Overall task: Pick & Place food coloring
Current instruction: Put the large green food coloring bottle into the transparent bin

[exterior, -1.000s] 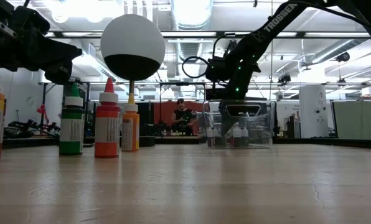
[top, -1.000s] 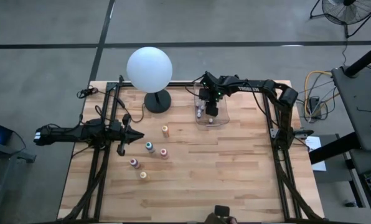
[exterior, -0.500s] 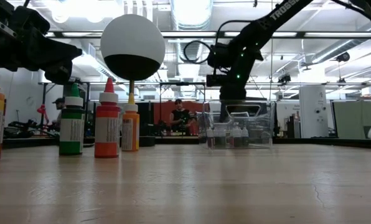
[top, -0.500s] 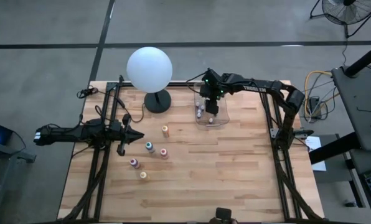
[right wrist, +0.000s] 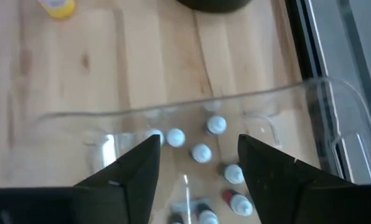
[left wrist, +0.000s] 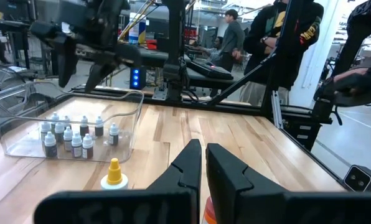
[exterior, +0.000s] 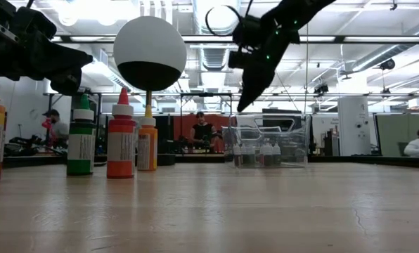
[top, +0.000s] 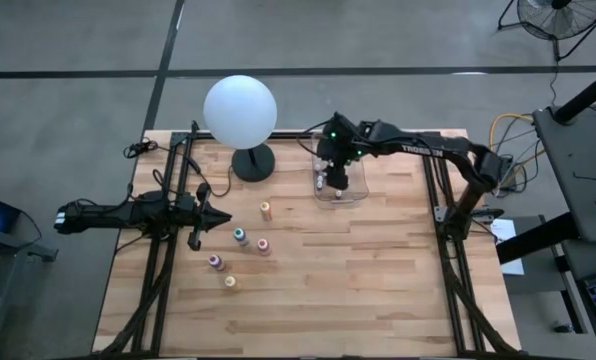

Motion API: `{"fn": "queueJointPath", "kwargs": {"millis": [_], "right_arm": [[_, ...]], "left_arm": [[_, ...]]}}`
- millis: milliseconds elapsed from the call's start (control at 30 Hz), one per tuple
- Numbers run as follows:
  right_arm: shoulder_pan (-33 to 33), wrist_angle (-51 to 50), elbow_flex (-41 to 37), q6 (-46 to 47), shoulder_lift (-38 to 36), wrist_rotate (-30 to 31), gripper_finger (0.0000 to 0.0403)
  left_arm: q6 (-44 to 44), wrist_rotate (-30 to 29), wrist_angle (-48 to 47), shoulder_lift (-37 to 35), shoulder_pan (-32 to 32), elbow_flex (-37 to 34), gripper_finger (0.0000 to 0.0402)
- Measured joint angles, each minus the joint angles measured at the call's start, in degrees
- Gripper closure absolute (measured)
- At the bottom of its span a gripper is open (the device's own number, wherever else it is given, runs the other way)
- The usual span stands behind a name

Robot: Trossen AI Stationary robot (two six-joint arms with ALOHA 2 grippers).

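Note:
Several small dark-and-white food coloring bottles (right wrist: 201,152) stand inside the clear bin (top: 353,192), also seen in the left wrist view (left wrist: 73,138). Several larger colored bottles stand on the wood, among them an orange one (top: 265,210), a teal one (top: 240,236) and a yellow one (top: 230,281). My right gripper (right wrist: 198,165) hangs open above the bin with nothing between its fingers; in the low view it (exterior: 246,98) is well clear of the bin's rim. My left gripper (left wrist: 202,163) waits shut near the table's left edge (top: 206,217), pointing toward the colored bottles.
A white globe lamp (top: 240,108) stands on a dark base at the far side, left of the bin. Bare wood lies across the near and right parts of the table (top: 378,290). People show in the room beyond the table.
My right gripper has risen from inside the bin to well above its rim and has tipped to a slant. The bottles and my left arm have kept still.

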Motion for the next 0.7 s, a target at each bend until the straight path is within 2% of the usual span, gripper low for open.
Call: {"fn": "queueJointPath", "kwargs": {"millis": [233,400,600,700], "right_arm": [[3.6,-0.4,0.0,6.5,-2.3,-0.4,0.016],[6.4,-1.9,0.0,6.2,-5.0,-4.7,0.0139],[8.5,-3.5,0.0,7.0,-9.0,-4.9,0.0124],[9.0,-3.9,-0.1,8.6,-10.9,-7.1,0.012]], "left_arm": [[0.0,0.0,0.0,0.0,0.0,0.0,0.0401],[0.0,0.0,0.0,0.0,0.0,0.0,0.0401],[0.0,0.0,0.0,0.0,0.0,0.0,0.0401],[0.0,0.0,0.0,0.0,0.0,0.0,0.0401]]}}
